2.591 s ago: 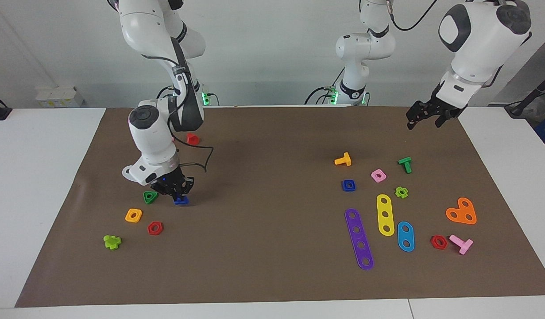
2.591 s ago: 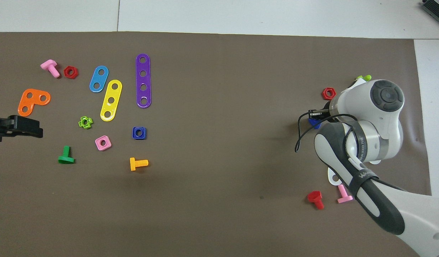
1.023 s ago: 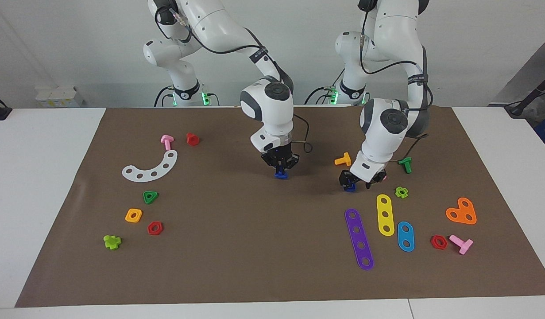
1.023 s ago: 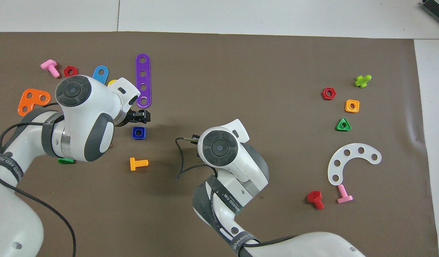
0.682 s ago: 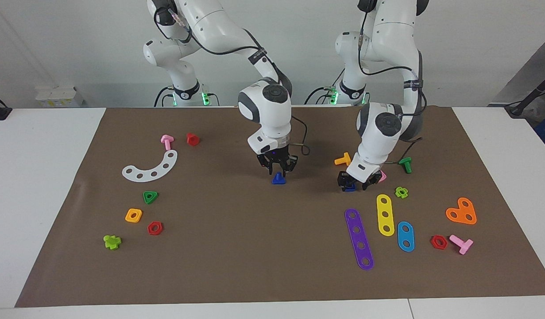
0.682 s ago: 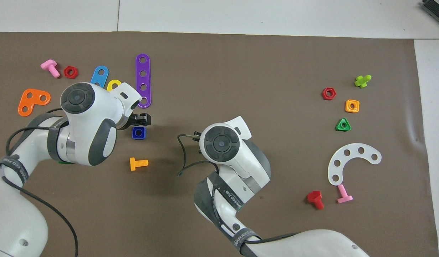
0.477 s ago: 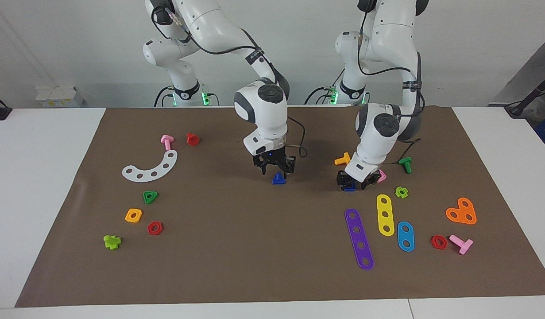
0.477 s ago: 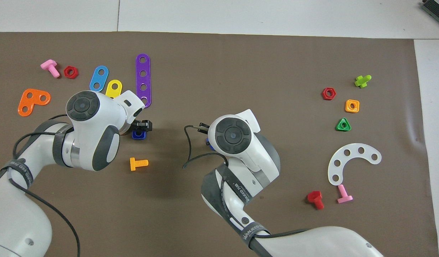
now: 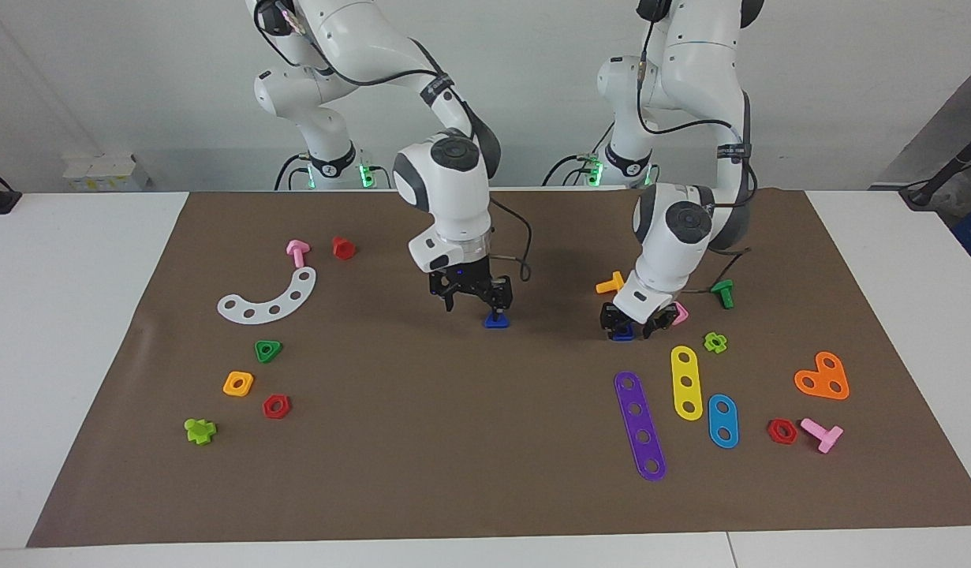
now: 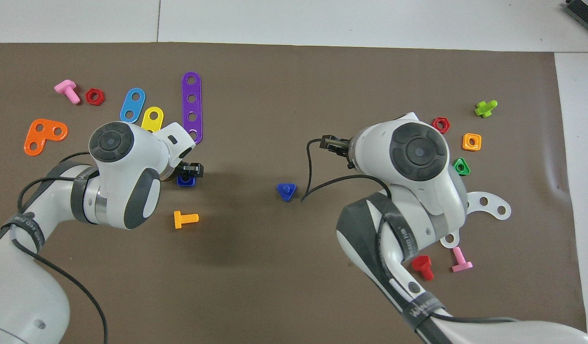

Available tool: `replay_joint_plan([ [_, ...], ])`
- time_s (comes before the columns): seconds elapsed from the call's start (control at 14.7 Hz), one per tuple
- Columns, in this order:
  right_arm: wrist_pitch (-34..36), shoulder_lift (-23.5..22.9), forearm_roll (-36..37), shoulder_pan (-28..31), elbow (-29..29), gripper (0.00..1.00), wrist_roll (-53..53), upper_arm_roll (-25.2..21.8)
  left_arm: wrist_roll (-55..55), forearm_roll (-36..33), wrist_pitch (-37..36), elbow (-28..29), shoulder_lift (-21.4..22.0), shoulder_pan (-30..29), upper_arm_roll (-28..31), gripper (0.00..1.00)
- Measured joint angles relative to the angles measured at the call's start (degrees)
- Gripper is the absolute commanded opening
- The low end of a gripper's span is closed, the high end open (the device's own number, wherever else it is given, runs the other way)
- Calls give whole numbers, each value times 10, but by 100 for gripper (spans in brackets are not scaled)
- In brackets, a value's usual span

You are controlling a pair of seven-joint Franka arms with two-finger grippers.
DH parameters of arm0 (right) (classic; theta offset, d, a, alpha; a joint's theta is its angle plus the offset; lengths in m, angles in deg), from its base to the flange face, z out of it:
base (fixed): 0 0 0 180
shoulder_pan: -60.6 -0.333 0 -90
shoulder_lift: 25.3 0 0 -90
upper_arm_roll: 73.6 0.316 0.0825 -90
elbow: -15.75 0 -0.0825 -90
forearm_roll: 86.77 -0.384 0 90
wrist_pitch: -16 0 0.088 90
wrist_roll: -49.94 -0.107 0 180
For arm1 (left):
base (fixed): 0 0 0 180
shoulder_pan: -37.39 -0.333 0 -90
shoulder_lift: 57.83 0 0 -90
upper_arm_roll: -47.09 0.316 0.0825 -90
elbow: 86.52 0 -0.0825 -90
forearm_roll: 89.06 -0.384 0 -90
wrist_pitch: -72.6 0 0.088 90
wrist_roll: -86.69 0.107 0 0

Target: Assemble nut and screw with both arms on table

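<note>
Starting up by the robots: there's an orange bolt and a green bolt lying on the brown mat of the table, both toward the left arm's end

A bit farther out, the right gripper hangs well above the middle of the mat with its fingers clearly spread and nothing between them. The screw sits on the mat just beside it, not touching, resting on its flat triangular head with the stubby shank pointing up. You get a clean look at it from overhead, all by itself in the middle

The left gripper is down at mat level right on the nut, which lies flat toward the left arm's end, well apart from the screw. Honestly can't tell from here whether it's actually pinching the nut or just sitting around it. A pink nut is just beside that gripper

Farther out again, near the nut, you've got the purple strip, yellow strip and blue strip lying flat side by side
</note>
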Motion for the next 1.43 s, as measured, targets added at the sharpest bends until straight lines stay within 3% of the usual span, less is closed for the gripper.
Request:
replay_joint_plan([
  [0.55, 141, 126, -19, 157, 9, 99, 262, -2, 31, 0, -1, 6, 0, 6, 0, 58],
  [0.61, 165, 134, -28, 167, -1, 99, 282, -3, 34, 0, -1, 6, 0, 6, 0, 51],
  [0.89, 284, 129, -33, 188, -99, 99, 313, -4, 39, 0, -5, 7, 2, 6, 1, 2],
  [1.16, 379, 92, -33, 192, -205, 100, 317, -4, 40, 0, -20, 1, 4, 6, 1, 0],
  [1.43, 408, 74, -33, 194, -216, 100, 327, -3, -24, 0, -70, -42, 5, 24, 0, 0],
])
